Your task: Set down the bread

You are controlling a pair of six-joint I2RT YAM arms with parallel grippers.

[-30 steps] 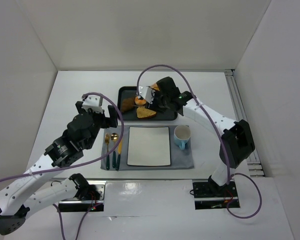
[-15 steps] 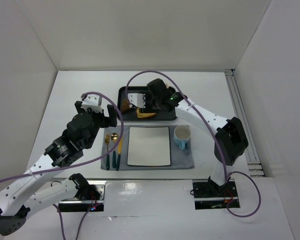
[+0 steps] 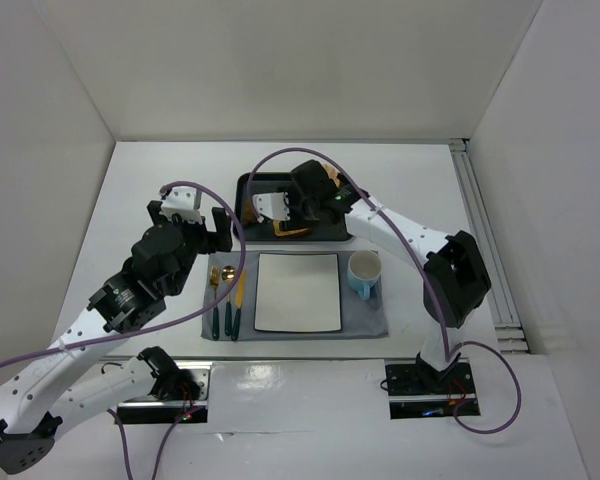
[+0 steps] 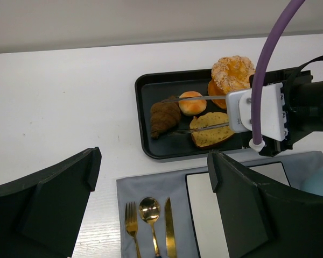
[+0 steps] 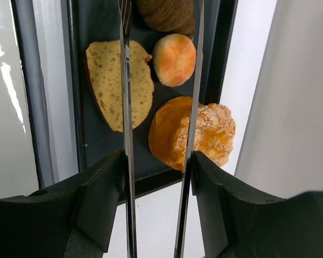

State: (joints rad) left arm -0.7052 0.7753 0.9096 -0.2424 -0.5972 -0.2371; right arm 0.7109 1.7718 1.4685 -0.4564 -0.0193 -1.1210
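Bread, a small dark brown, ridged croissant-shaped pastry (image 4: 165,115), lay at the left end of a black rectangular tray (image 4: 149,88) at the far middle of the white worktop (image 3: 150,180). Beside it in the tray were a small round orange bun (image 4: 192,103), a pale tan toast-like slice (image 4: 211,129) and a large sugar-crusted golden pastry (image 4: 232,72). The right tool (image 5: 157,158) was clamped on long metal tongs (image 5: 127,107), whose two arms stood apart, one tip on each side of the bread; whether they touched it could not be told. The left tool (image 4: 153,161), fingers wide apart and holding nothing, hung over the worktop to the left of the tray. Nearer the arms, a grey placemat (image 3: 370,322) carried a white square plate (image 3: 298,291), a light blue cup (image 3: 364,272) to its right, and a gold fork (image 4: 131,228), spoon (image 4: 149,209) and knife (image 4: 168,231) to its left.
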